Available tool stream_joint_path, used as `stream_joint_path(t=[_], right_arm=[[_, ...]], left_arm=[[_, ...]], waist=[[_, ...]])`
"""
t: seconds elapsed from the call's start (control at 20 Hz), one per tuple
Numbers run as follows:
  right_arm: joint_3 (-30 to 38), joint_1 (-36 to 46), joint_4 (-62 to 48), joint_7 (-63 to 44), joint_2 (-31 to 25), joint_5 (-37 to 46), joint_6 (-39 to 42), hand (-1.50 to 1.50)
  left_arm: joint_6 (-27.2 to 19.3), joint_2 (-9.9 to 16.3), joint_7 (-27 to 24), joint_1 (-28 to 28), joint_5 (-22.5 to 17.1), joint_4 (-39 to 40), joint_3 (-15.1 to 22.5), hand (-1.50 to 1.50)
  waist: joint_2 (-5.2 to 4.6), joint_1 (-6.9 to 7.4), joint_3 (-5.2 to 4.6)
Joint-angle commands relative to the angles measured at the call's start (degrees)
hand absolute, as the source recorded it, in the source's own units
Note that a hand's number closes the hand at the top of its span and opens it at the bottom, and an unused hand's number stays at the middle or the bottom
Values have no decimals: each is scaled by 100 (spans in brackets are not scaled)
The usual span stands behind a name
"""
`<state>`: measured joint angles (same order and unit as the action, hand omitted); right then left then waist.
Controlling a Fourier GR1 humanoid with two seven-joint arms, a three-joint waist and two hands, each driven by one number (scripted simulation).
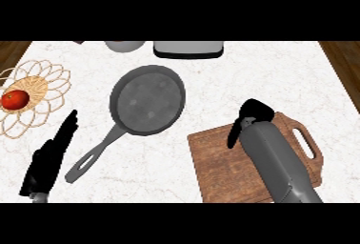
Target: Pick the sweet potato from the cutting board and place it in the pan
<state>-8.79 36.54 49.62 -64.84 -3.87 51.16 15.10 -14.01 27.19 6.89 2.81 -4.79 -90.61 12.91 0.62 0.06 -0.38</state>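
A white marble counter [281, 71] lies under you. Right of the pan [147, 100], your right hand [249, 119] curls over the board [225, 167], hiding the potato; expect it stiff, weighty, so grip mid-body. Left hand [49, 157] rests open, left of the pan.

A single head view looks steeply down on the marble counter [211, 62] from the robot's side, forearms entering at the lower edge. The frame spans the wicker trivet [32, 97] at left to the cutting board [218, 162] at right; objects along the far edge are cropped, perhaps appliances.
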Motion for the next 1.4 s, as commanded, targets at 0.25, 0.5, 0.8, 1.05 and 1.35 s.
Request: stream_joint_path(t=[0.25, 0.5, 0.8, 1.05, 1.35], right_arm=[[157, -481, 278, -517, 156, 337, -223, 150], [-1214, -1494, 2145, -972, 377, -226, -785, 150], [-1864, -2212, 4156, -964, 340, 1223, -1146, 150], [-2414, -1420, 4898, -650, 83, 2746, -1067, 150], [-2420, -291, 4840, -795, 380, 2768, -481, 150]], left_arm=[[-47, -331, -34, -15, 304, 213, -11, 0], [-65, -371, -137, 178, 460, 98, 44, 0], [147, -116, 168, 48, 168, -93, -296, 0], [104, -256, 91, 124, 230, -79, -194, 0], [278, -407, -247, -2, 367, 241, -216, 0]], waist=[[-52, -26, 36], [-1, -34, 35], [47, -203, 30], [29, -115, 26], [-57, 39, 33]])
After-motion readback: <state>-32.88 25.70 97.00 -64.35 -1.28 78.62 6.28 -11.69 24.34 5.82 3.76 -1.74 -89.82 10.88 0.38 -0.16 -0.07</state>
